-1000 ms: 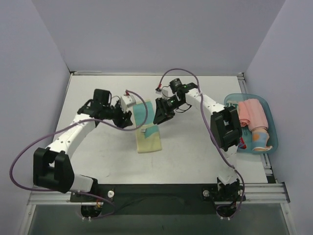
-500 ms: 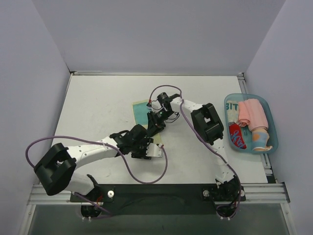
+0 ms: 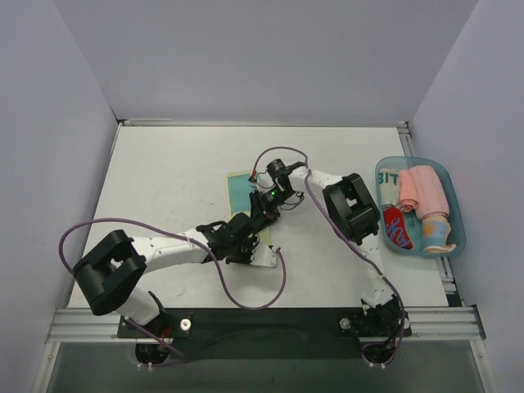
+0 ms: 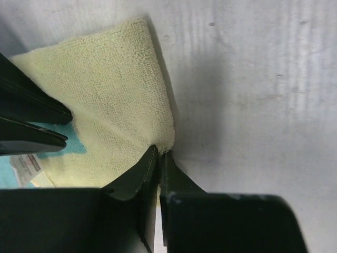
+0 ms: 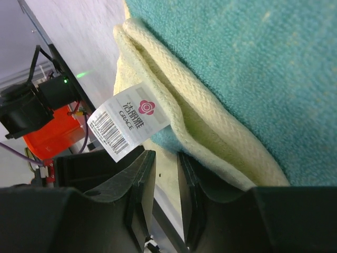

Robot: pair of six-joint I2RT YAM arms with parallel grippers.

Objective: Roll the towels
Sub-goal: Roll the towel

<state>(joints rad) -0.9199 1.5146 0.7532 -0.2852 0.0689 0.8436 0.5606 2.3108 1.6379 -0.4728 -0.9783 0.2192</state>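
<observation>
Left wrist view: your left tool (image 4: 159,154) has its fingers pressed together on an edge of the pale yellow towel (image 4: 110,100), which lies on the worktop (image 4: 253,79). The right tool (image 5: 166,171) sits at the hem beside the label (image 5: 129,120), fingers a little apart (clamped or not, you cannot tell). I judge this the start of the roll; next, lift that edge and turn it over evenly. From above, both arms hide most of the cloth. The red towel (image 3: 398,228) lies in the tray (image 3: 455,214).
</observation>
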